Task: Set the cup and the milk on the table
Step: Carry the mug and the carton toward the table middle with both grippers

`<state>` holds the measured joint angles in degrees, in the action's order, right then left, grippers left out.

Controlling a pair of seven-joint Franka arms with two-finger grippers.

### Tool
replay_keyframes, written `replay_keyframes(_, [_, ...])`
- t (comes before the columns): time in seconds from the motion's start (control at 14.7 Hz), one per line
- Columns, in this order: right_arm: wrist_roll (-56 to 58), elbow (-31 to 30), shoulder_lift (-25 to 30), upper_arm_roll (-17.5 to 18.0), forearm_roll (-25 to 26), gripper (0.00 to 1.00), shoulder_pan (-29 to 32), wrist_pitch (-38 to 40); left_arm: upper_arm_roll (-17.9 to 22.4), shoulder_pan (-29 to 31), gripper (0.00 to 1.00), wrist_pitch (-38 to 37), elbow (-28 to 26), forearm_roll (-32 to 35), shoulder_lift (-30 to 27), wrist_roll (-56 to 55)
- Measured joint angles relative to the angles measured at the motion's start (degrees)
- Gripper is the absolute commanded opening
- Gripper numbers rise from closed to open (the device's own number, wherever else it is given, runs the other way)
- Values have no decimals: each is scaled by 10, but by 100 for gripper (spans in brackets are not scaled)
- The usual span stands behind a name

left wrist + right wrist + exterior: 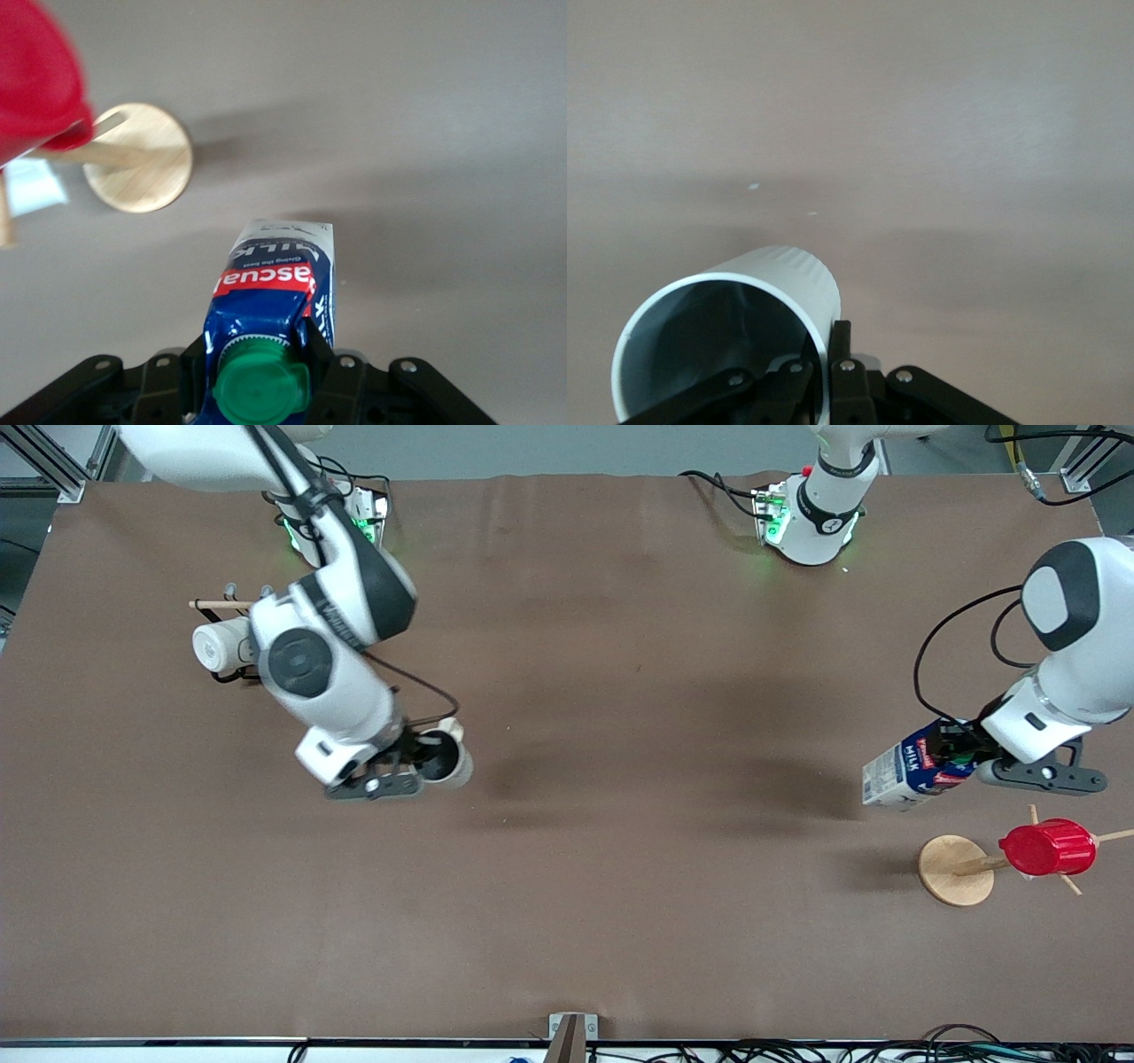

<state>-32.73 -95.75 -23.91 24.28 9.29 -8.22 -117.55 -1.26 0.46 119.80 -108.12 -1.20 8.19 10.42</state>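
My right gripper [416, 766] is shut on the rim of the off-white cup [447, 757] and holds it upright over the brown table [620, 691], toward the right arm's end. In the right wrist view the cup [784, 288] shows its dark inside, with one finger inside the wall and one outside [840, 350]. My left gripper [961, 757] is shut on the gabled top of the blue-and-white milk carton [904, 771], held upright over the table at the left arm's end. The left wrist view shows the carton [275, 292] with its green cap [260, 385] between my fingers.
A wooden mug stand [955, 870] with a red ribbed cup [1047, 848] on a peg stands just nearer the front camera than the carton. A white mug [217, 646] hangs on a second rack [217, 605] near the right arm's base.
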Motion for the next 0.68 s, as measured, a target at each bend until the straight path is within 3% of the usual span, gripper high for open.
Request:
replay_keyframes(0.2, [-70,9,-39,27,33,0,-35,-36,-43,-2,1,0,27,0,22,-48])
replay_keyframes(0.68, [-172,20,-139,29,139,1,-88,-145,-174,-6,1,0,70,68,85,-235])
